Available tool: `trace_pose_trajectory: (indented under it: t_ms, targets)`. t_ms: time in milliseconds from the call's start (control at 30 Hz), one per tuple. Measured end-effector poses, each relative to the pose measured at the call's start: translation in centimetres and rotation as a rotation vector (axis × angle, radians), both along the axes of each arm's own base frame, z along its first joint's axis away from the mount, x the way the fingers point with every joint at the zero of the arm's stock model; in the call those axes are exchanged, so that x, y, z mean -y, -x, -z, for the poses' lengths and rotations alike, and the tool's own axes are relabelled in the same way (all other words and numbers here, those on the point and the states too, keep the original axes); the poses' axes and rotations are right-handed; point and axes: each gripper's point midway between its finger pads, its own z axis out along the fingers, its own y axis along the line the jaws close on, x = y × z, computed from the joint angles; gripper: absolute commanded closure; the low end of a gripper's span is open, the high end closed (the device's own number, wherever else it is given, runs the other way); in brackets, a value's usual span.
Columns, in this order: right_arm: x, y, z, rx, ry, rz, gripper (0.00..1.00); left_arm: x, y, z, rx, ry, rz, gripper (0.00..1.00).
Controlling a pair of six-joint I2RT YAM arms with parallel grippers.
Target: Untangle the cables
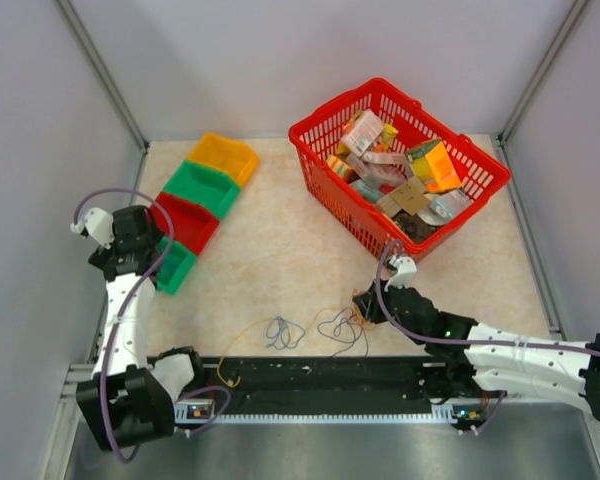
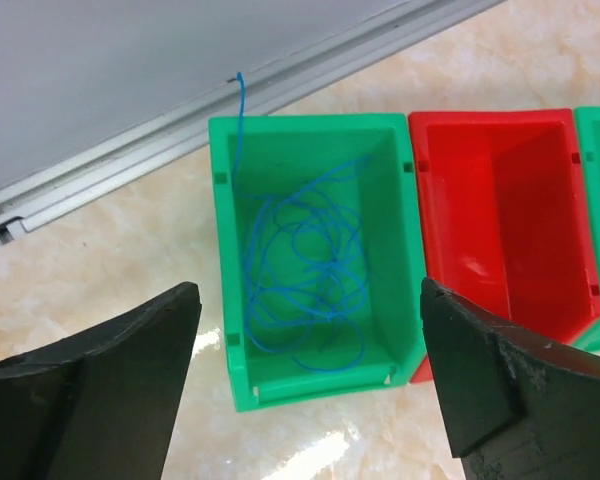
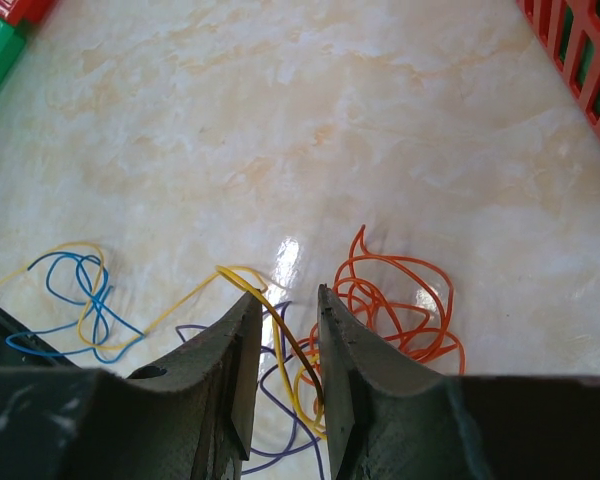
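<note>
Black left gripper point(image 2: 308, 290): we see it spread wide, holding nothing.
Blue cable point(image 2: 300, 270): coiled loose in the green bin point(image 2: 320, 120) straight beneath those fingers.
Right gripper point(image 3: 290, 292): fingers drawn close with a narrow gap; we cannot tell whether it pinches.
Yellow cable point(image 3: 242, 278): runs between its fingers.
Orange cable point(image 3: 400, 300): heaped just right of the fingertips.
Purple cable point(image 3: 202, 328): low, to their left.
</note>
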Motion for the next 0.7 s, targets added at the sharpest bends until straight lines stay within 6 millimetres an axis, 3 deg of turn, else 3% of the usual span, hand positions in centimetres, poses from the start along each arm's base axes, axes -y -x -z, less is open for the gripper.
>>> trace_pose_trajectory:
  t_ms: [133,200,300,400,500,567,633,700]
  targets:
    - [0.0,0.0,0.2,0.003,0.013,-0.010,0.66,2.0,-0.2,-0.5,0.071,0.063,0.090,0.20]
    - [-0.4,0.3,0.5,0.003,0.033,-0.048,0.61,4.4,-1.2,-0.9,0.127,0.113,0.223,0.29]
    - [-1.6,1.4,1.4,-0.010,0.076,-0.165,0.56,10.3,-3.0,-0.7,0.139,0.224,0.531,0.36]
    - [-3.0,2.3,1.9,-0.024,0.110,-0.275,0.48,17.6,-3.0,1.3,0.051,0.323,0.857,0.39]
    - [-4.6,3.1,1.4,-0.009,0.127,-0.371,0.41,25.8,0.4,3.7,-0.051,0.413,1.197,0.44]
    - [-5.6,3.4,0.7,0.008,0.129,-0.418,0.37,29.3,3.6,5.3,-0.115,0.463,1.347,0.56]
    - [-7.1,4.0,-0.3,0.026,0.122,-0.478,0.37,31.3,6.8,7.0,-0.184,0.514,1.434,0.56]
    - [-8.1,4.1,-1.0,0.033,0.116,-0.505,0.37,32.3,9.1,8.2,-0.236,0.548,1.468,0.49]
